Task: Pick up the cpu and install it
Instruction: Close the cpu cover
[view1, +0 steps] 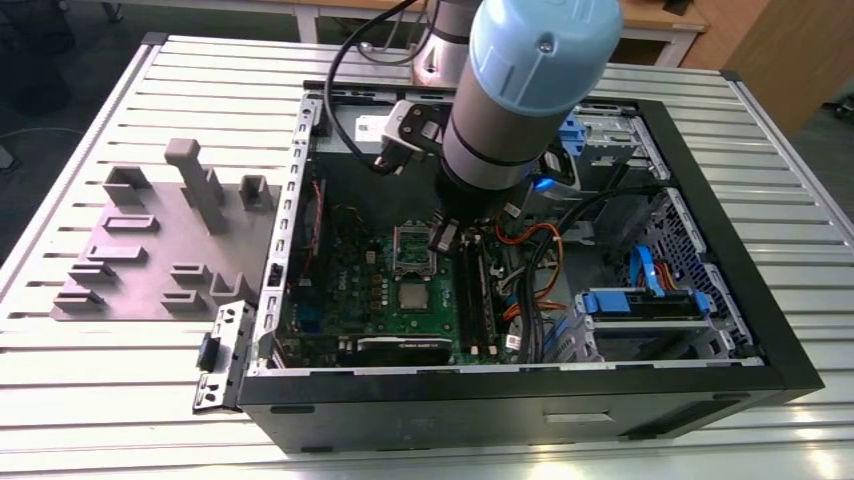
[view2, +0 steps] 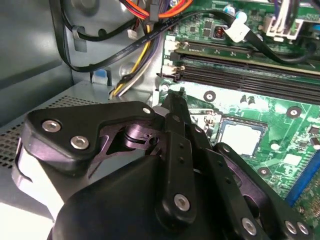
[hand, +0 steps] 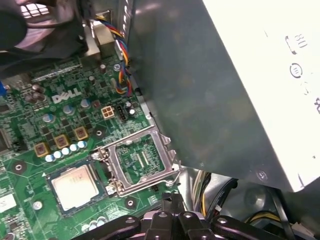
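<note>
The cpu (view1: 415, 297) is a small silver-grey square lying flat in its socket on the green motherboard (view1: 350, 290) inside the open computer case. Both wrist views show the cpu (hand: 75, 186) (view2: 243, 138) with its pale top facing up. Beside it the shiny metal socket frame (hand: 140, 160) (view1: 415, 248) stands swung open. My gripper (view1: 445, 238) hangs just over the edge of that frame, a short way from the cpu. Its black fingertips (view2: 174, 100) (hand: 171, 198) are pressed together and look shut with nothing between them.
The grey power supply box (hand: 225, 75) stands close beside the gripper. Bundled cables (view1: 534, 275) and long memory slots (view1: 474, 300) run by the socket. A grey drive cage (view1: 641, 302) with blue clips takes up part of the case's right side. A grey plastic fixture (view1: 160, 250) lies on the slatted table at the exterior view's left.
</note>
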